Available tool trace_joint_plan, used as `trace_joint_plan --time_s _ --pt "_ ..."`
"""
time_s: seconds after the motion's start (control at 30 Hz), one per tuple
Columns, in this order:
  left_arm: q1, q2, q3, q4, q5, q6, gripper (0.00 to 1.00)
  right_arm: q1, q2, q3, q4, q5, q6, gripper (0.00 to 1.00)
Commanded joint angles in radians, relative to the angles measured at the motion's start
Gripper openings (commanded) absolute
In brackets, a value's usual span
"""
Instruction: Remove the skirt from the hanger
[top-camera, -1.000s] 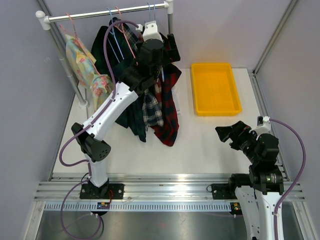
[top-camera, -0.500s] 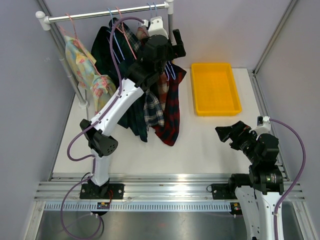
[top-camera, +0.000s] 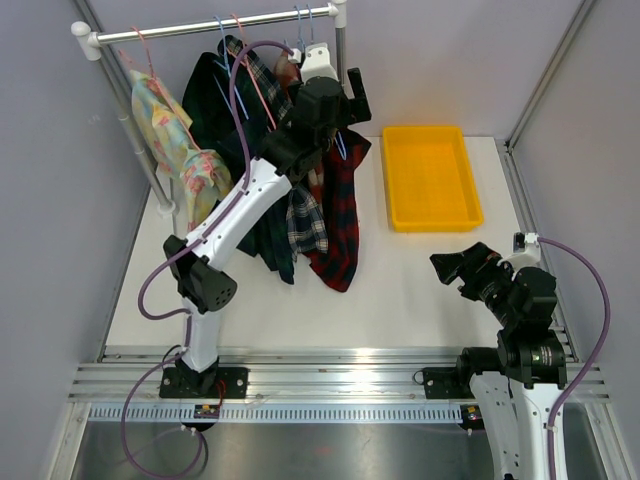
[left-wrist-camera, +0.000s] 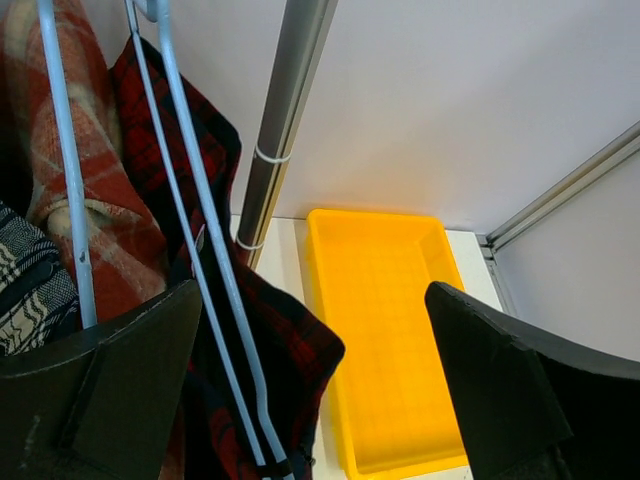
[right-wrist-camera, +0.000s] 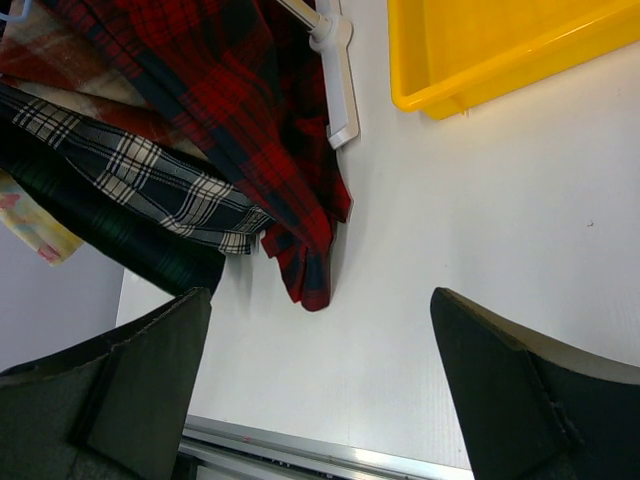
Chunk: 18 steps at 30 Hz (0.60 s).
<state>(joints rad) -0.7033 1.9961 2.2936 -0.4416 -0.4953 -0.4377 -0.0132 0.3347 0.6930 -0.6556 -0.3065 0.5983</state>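
Nearest the bases, the right gripper (top-camera: 452, 270) hangs low over the white table (top-camera: 400, 300), its jaws spread wide with nothing between them, well apart from the clothes. Further in, the hem of the red plaid skirt (top-camera: 340, 215) drapes down to the tabletop, beside a black-and-white checked garment (top-camera: 303, 225) and a dark green plaid one (top-camera: 215, 110). To the right of the skirt sits the yellow tray (top-camera: 432, 180), apart from it. Higher and farther back, the left gripper (left-wrist-camera: 310, 400) is raised at the rack with its jaws wide apart; the pale blue hanger (left-wrist-camera: 215, 300) carrying the skirt runs through the gap between the fingers, unclamped. At the far side the rail (top-camera: 200, 28) holds the hangers, with a floral garment (top-camera: 175, 140) hanging at its left.
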Motion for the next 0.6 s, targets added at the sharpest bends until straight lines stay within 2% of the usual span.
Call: trace_joint_plan --time_s 0.0,0.17,0.3,0.47,0.57 --pt "0.008 -0.048 0.006 0.040 -0.049 -0.001 0.99 0.005 -0.005 0.000 0.033 -0.013 -0.015 1.00" --pt "0.024 0.032 0.099 -0.045 -0.043 -0.038 0.99 0.005 -0.003 0.002 0.030 -0.013 -0.015 1.00" --pt "0.056 0.076 0.112 -0.005 -0.002 -0.056 0.97 0.007 -0.003 0.003 0.028 -0.016 -0.015 0.99" --pt "0.119 0.165 0.201 -0.005 0.106 -0.116 0.75 0.009 -0.005 0.002 0.027 -0.016 -0.014 0.99" --pt "0.139 0.171 0.185 0.009 0.121 -0.137 0.61 0.007 -0.003 0.002 0.031 -0.013 -0.015 0.99"
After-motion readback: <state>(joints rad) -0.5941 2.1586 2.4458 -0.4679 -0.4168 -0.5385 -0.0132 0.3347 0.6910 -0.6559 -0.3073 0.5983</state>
